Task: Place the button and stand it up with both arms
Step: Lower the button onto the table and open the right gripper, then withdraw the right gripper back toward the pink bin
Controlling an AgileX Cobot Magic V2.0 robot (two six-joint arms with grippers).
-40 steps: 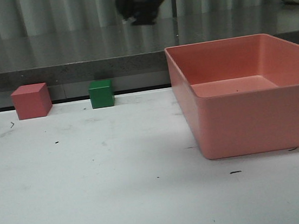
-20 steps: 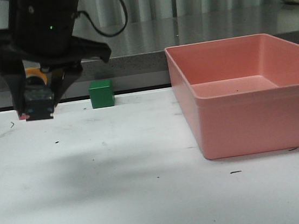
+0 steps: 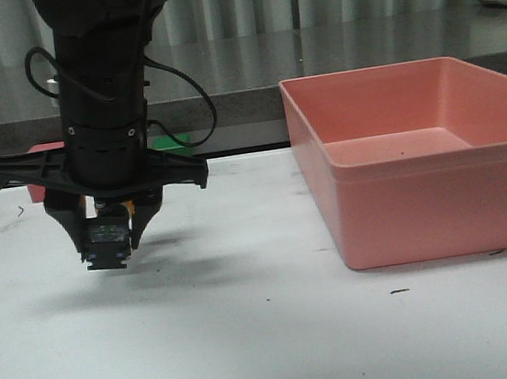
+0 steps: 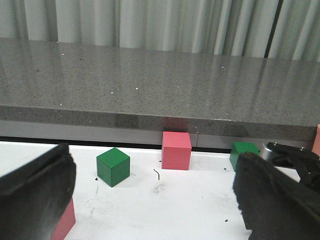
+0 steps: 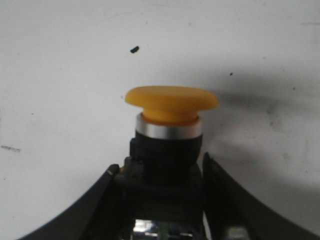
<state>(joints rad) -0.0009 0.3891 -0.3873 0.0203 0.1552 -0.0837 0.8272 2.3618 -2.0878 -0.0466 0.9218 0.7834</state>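
My right gripper (image 3: pixel 108 237) hangs from its black arm over the left part of the white table and is shut on the button (image 3: pixel 107 242). It holds the button just above the table. In the right wrist view the gripper (image 5: pixel 161 167) clamps the black body, and the yellow cap (image 5: pixel 171 102) and pale collar stick out past the fingertips. My left gripper (image 4: pixel 155 200) shows only in the left wrist view. It is open and empty, high over the table, with its fingers (image 4: pixel 37 190) wide apart.
A large pink tray (image 3: pixel 421 197) stands on the right. A pink cube (image 3: pixel 39 153) and a green cube (image 3: pixel 176 142) sit at the table's back edge, partly behind the arm. The left wrist view shows a green cube (image 4: pixel 113 166), a pink cube (image 4: pixel 176 150) and another green cube (image 4: pixel 244 155).
My right arm has come down into view from above with the button in its grip. It has moved lower and a little to the right since half a second ago.
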